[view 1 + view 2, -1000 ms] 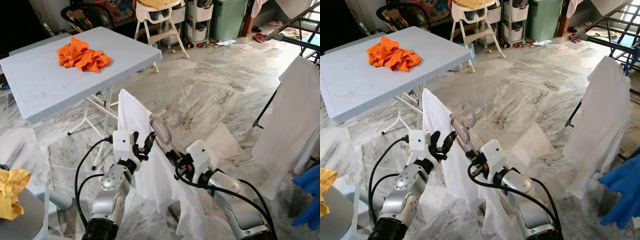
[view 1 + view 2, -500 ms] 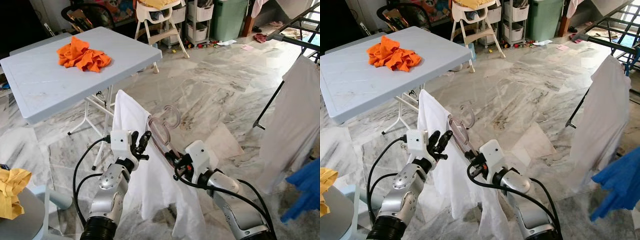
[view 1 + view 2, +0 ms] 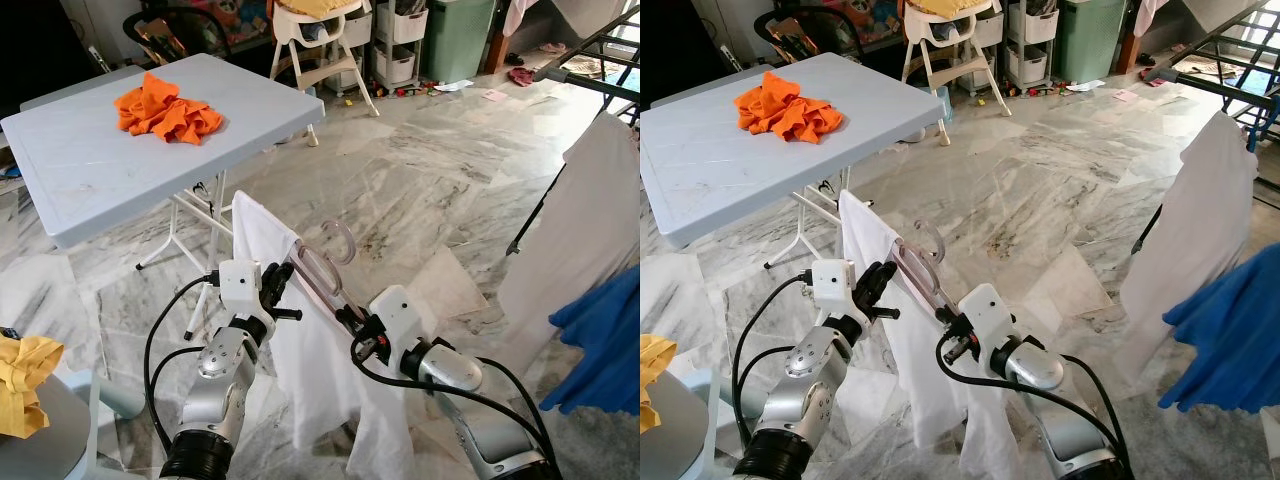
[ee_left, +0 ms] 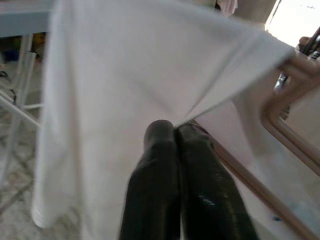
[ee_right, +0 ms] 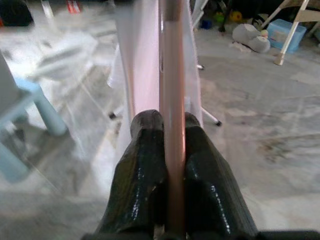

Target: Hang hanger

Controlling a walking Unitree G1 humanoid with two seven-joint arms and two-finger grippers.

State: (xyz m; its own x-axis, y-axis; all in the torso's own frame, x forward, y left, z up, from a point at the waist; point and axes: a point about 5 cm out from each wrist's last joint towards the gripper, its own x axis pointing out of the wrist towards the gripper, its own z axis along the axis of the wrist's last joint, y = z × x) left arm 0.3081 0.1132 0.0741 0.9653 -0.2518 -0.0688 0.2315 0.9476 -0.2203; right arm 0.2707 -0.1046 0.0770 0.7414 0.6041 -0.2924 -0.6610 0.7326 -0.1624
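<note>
Thin matt white cloth (image 3: 330,350) over a smooth, translucent pinkish plastic hanger (image 3: 322,270). Glossy black fingers (image 5: 145,165) on the right end effector (image 5: 167,125). Polished veined marble floor (image 3: 420,190). Matt pale-blue plastic table (image 3: 90,170), crumpled orange fabric (image 3: 165,107).

cloth (image 3: 165,105) on table (image 3: 90,175) at far left, hanger (image 3: 322,272) with garment (image 3: 310,370) centre, drying rack (image 3: 590,70) far right

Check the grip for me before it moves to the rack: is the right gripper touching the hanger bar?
Touching. In the right wrist view, the right gripper's two black fingers press against both sides of the pink hanger bar.
</note>
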